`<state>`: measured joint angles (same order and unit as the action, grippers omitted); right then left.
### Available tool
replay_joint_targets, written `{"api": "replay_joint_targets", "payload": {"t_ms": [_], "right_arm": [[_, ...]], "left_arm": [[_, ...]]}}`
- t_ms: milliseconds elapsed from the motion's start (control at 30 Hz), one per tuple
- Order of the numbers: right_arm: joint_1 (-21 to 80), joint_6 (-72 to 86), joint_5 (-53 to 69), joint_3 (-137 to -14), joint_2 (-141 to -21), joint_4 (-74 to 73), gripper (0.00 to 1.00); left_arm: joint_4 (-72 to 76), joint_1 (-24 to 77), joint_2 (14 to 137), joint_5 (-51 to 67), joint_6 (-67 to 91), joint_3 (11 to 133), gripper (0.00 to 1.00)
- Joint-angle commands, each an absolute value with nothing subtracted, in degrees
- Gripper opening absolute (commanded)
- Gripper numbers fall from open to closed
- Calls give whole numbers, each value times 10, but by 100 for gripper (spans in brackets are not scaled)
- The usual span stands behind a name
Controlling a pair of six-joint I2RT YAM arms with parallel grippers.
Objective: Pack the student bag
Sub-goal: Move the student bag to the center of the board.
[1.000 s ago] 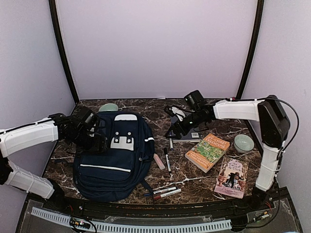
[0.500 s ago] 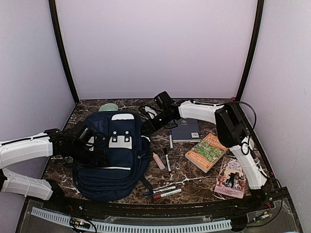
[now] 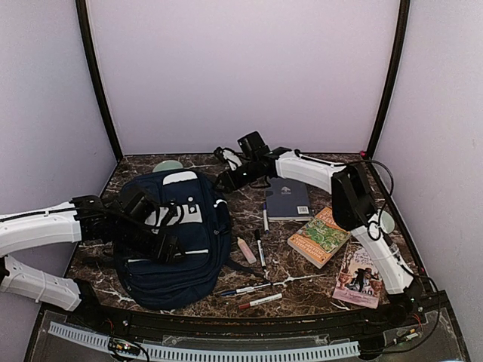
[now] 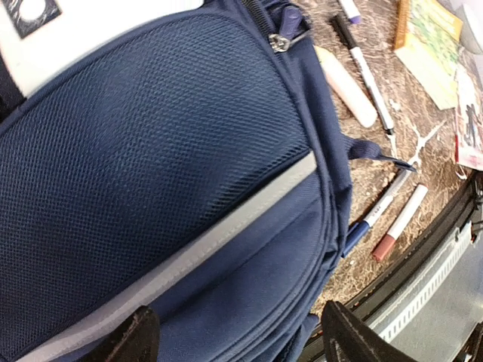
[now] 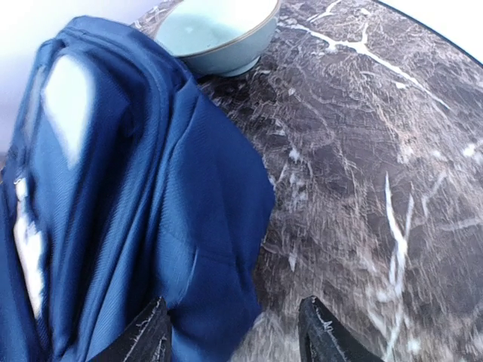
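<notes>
The student bag lies flat on the dark marble table, front up, left of the middle. My left gripper hovers over its front pocket. In the left wrist view the left gripper is open above the navy fabric and grey stripe, holding nothing. My right gripper is at the bag's far right corner. In the right wrist view the right gripper is open, with the bag's side by its left finger and bare table by its right finger.
A navy hardcover book, a green paperback and another paperback lie to the right. Pens, a pink highlighter and markers lie beside the bag. A mint bowl sits behind it, also seen in the right wrist view.
My right arm swung left from the navy book to the bag's far right corner. My left gripper moved from the bag's upper left down over the front pocket. The bag shifted slightly.
</notes>
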<state>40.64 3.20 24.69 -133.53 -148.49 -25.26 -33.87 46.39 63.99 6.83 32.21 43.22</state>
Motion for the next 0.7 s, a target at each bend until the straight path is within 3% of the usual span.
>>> {"api": "replay_joint_targets", "payload": {"t_ms": [0,267,367,467,667], "right_arm": [[395,24,322,-1252,-1346,-233,59],[393,-58,354,-1023,-1134,-267,60],[386,-103,321,-948,-1058,-299,58],[364,-122,294,-839,-965,-277,57],[306,-135,273,-723,-878,-290,56]], "left_arm": [[-353,469,610,82,247,451,72],[-340,482,654,150,171,502,48],[-342,499,704,143,158,537,47],[-327,528,752,129,139,563,53],[-393,570,875,40,95,640,56]]}}
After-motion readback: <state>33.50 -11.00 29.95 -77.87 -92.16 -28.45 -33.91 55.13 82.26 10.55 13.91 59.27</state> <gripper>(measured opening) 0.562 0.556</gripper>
